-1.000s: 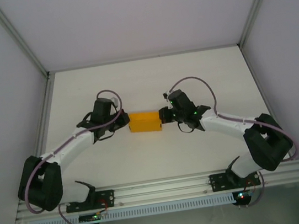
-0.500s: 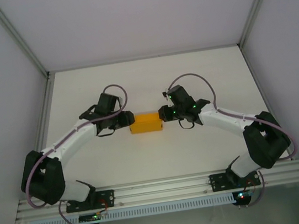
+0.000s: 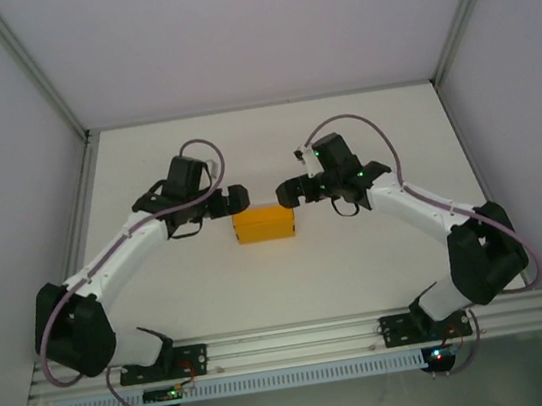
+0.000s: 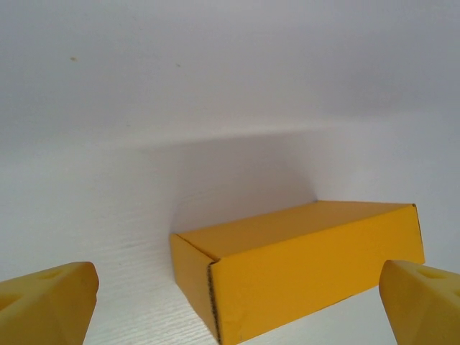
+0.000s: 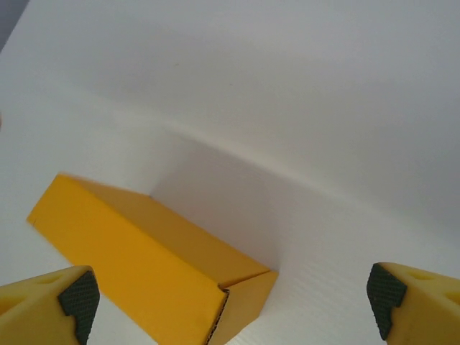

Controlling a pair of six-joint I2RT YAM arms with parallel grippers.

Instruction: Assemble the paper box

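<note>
On the white desk (image 3: pixel 360 261) we see the left arm (image 3: pixel 121 252) and right arm (image 3: pixel 421 208) bowed inward, wrists facing each other; the paper box (image 3: pixel 264 223) lies closed and flat mid-desk, long axis left to right; a second ago both tools pressed on its ends; now the left tool (image 3: pixel 234 198) and right tool (image 3: pixel 290 192) hang spread wide, holding nothing, near its far corners and apart from it.

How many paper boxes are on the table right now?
1. The paper box lies closed at the middle of the table, just nearer the arm bases than the open left hand and right hand, gripped by neither. The arms might hide a flat sheet.
</note>
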